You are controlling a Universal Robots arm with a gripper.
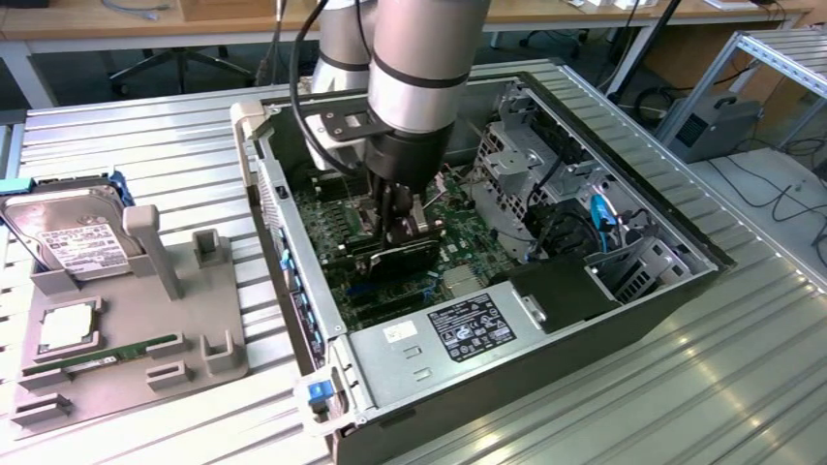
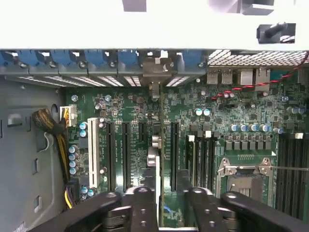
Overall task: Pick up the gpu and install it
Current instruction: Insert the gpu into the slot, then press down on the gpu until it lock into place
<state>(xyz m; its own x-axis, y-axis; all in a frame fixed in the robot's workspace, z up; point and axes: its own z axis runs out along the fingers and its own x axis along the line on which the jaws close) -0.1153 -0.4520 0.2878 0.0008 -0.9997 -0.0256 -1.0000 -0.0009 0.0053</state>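
The gpu (image 1: 391,260) stands on edge on the green motherboard (image 1: 452,218) inside the open computer case (image 1: 646,291). In the wrist view I look down its thin top edge (image 2: 153,159). Its silver bracket (image 2: 155,72) sits against the rear slot row with the blue latches. My gripper (image 1: 411,231) hangs straight over the card, low in the case. The black fingers (image 2: 142,200) straddle the card's top edge, my gripper (image 2: 166,195) open, with a gap showing on one side of the card.
Left of the case, a grey holder tray (image 1: 194,339) carries a silver hard drive (image 1: 72,237), a processor (image 1: 65,329) and a green memory stick (image 1: 123,351). Inside the case, the drive cage (image 1: 517,165), power supply (image 1: 446,334) and cables (image 1: 601,218) stand clear of the gripper. A processor socket (image 2: 244,179) lies beside the slots.
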